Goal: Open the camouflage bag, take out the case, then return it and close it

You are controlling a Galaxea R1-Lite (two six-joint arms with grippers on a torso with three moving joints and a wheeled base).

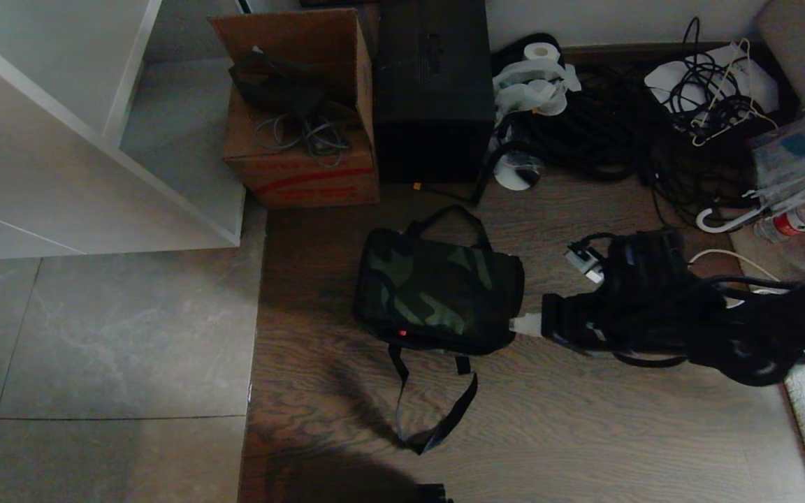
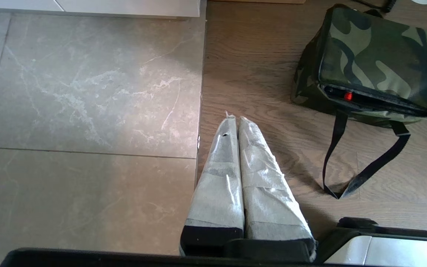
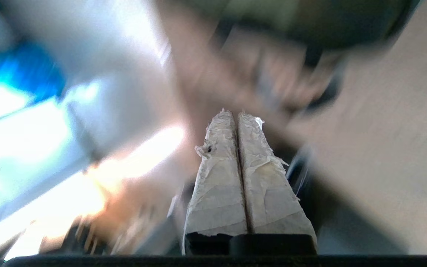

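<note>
On the wood floor, at my front: bag [image 1: 441, 290] is lying flat, strap [image 1: 437, 412] trailing toward me.
Right gripper [image 1: 520, 325]: I am moving it fast, tilted down, by the bag's right edge, taped fingers pressed together on nothing (contact with the zip I cannot tell).
Left gripper [image 2: 234, 120]: I am keeping it parked over the floor, fingers together, empty.
Progress: I am judging the bag mostly zipped, a red spot [image 2: 348, 96] showing at the near edge; no case is lying outside, so either nothing is out yet or only closing is left.
Materials: soft camouflage fabric, black webbing, crinkled pale tape on my fingers.
</note>
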